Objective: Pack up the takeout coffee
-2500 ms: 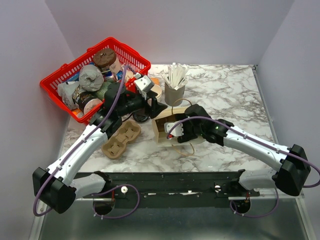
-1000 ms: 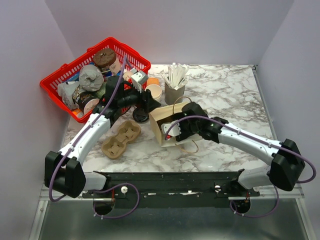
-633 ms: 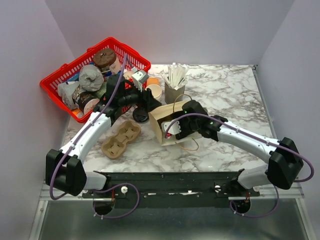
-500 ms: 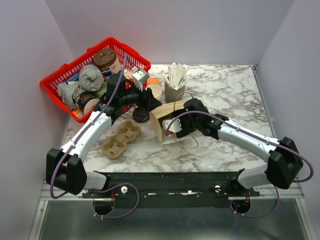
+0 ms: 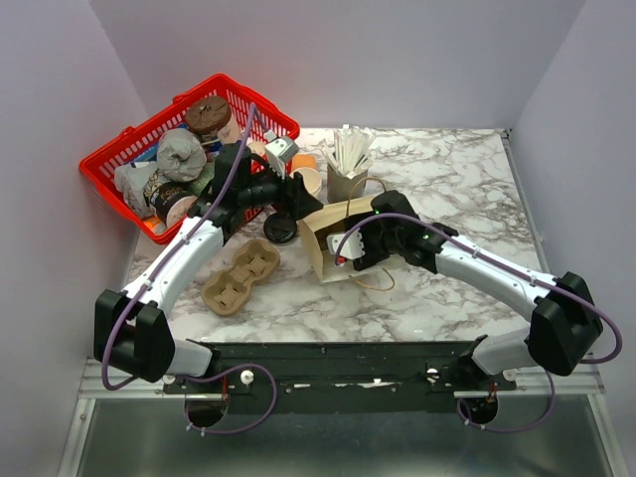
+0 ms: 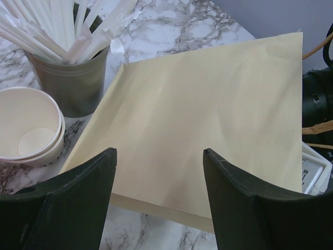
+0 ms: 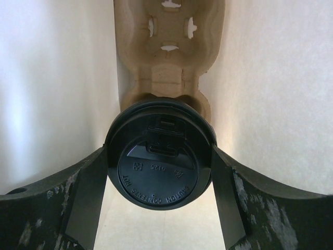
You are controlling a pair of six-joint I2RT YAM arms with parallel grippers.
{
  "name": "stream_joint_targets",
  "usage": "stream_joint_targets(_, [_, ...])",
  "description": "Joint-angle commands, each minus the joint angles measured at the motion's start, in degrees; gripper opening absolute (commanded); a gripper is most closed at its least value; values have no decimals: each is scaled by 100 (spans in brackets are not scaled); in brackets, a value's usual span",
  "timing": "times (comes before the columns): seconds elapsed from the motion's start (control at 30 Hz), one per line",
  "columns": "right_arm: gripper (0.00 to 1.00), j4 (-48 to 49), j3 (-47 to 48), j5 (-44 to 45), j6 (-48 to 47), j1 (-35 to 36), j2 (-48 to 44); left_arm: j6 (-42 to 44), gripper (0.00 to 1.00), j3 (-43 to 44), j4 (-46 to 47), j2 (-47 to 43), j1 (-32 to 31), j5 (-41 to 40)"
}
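The takeout coffee is held inside the paper bag, pinched at the rim of its black lid between the two fingers of the right pincer. The lid is turned flat toward the right wrist camera, so the cup's long axis runs straight away from that camera and deeper into the bag. The cream body is hidden behind the lid. Just beyond the lid a pulp cup carrier is seen inside the bag. Its near end is overlapped by the lid, and whether the cup is seated in it cannot be told. The bag's pale walls close in on both sides of the fingers, with little open room left beside them. From above, the bag appears to be tipped, with its mouth toward the right arm, though the angle is hard to judge. The left pincer is spread wide and grips nothing. It is held near the bag's flat outer side, which fills the gap between its fingers. To the left of the bag in that view a grey cup of white sticks and a stack of cream cups stand close together. A second carrier lies on the counter left of the bag, and a red basket sits at the far left corner.
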Motion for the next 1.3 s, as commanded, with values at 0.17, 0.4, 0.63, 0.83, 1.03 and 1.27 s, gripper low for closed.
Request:
stream_joint_targets(0.17, [1, -189, 62, -701, -149, -172, 116, 5, 75, 244, -116, 56, 41, 183])
stream_joint_targets(0.4, [0, -242, 53, -622, -333, -357, 353, -4, 75, 288, -125, 108, 41, 174])
stream_joint_targets(0.63, [1, -251, 176, -412, -342, -454, 687, -13, 75, 288, -143, 117, 32, 174])
stream_joint_targets(0.83, [1, -330, 308, -455, -307, -471, 740, 23, 75, 305, -178, 108, 41, 183])
stream_joint_targets(1.03, [1, -435, 255, -385, -281, -471, 652, 5, 75, 270, -125, 100, 41, 209])
stream_joint_targets(1.27, [20, -734, 571, -341, 44, -471, 380, -13, 75, 200, -46, 38, 41, 227])
